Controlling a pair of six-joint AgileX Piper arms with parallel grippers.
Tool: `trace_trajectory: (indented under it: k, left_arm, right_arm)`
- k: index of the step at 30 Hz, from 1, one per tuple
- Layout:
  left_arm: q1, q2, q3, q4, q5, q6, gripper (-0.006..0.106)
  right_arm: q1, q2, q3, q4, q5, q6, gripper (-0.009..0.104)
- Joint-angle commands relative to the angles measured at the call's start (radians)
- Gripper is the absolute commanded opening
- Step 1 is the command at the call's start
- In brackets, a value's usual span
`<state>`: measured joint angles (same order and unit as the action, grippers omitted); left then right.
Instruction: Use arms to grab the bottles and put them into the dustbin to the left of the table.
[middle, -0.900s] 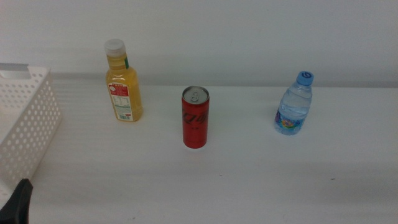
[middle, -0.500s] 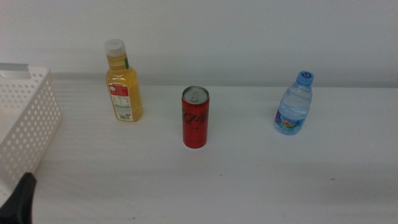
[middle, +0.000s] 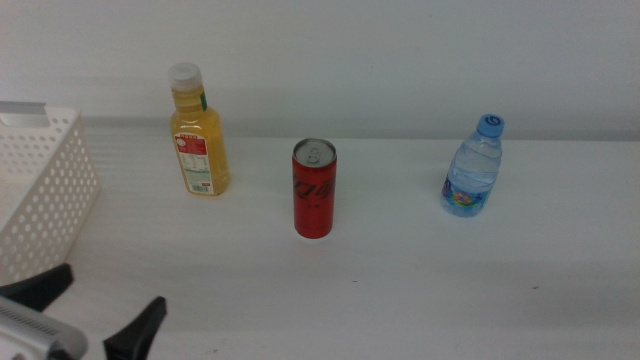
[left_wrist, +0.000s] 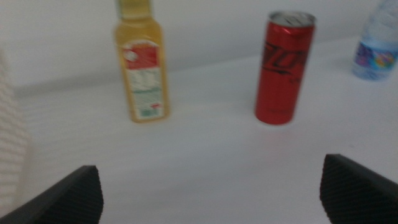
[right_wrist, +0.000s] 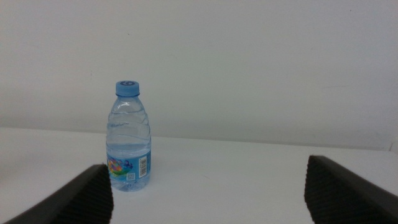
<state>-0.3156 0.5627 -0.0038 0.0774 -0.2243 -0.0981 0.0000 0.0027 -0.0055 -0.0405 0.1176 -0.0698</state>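
The left black two-jawed hand (middle: 95, 310) sits at the near left corner of the wide white surface (middle: 400, 290), jaws spread wide and empty, just beside the white perforated plastic basket (middle: 45, 190). The yellow juice bottle with white cap (middle: 198, 132), slim red soda can (middle: 314, 189) and small clear blue-capped water bottle (middle: 473, 167) stand upright, well apart. The right hand (right_wrist: 208, 193) faces the water bottle, jaws apart, holding nothing.

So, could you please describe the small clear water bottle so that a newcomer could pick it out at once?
On the wide white tabletop, three drink containers stand upright in a loose row, away from the white perforated plastic basket. The small clear water bottle is the one farthest from the basket, beyond the slim red soda can. Only it is see-through, with a blue cap.
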Motion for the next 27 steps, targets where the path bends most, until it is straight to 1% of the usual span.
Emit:
trace_trajectory:
  k: [1,5,11,14,19,27]
  left_arm:
    - [-0.035,0.082,0.042,-0.007,-0.084,-0.005,0.094]
    - [-0.073,0.19,0.042,-0.007,-0.173,-0.005,0.094]
    - [-0.095,0.377,0.042,-0.009,-0.347,-0.007,0.094]
    - [-0.094,0.483,0.042,-0.005,-0.458,-0.007,0.094]
    - [-0.094,0.661,0.04,0.027,-0.65,-0.007,0.094]
    - [-0.094,0.881,0.038,0.038,-0.875,-0.007,0.094]
  right_arm:
    - [0.0,-0.038,0.044,-0.004,-0.001,-0.005,0.082]
    - [0.0,-0.038,0.044,-0.004,-0.001,-0.005,0.082]
    - [0.0,-0.038,0.044,-0.004,-0.001,-0.005,0.082]
    - [0.0,-0.038,0.044,-0.004,-0.001,-0.005,0.082]
    - [0.0,-0.038,0.044,-0.004,-0.001,-0.005,0.082]
    - [0.0,-0.038,0.044,-0.004,-0.001,-0.005,0.082]
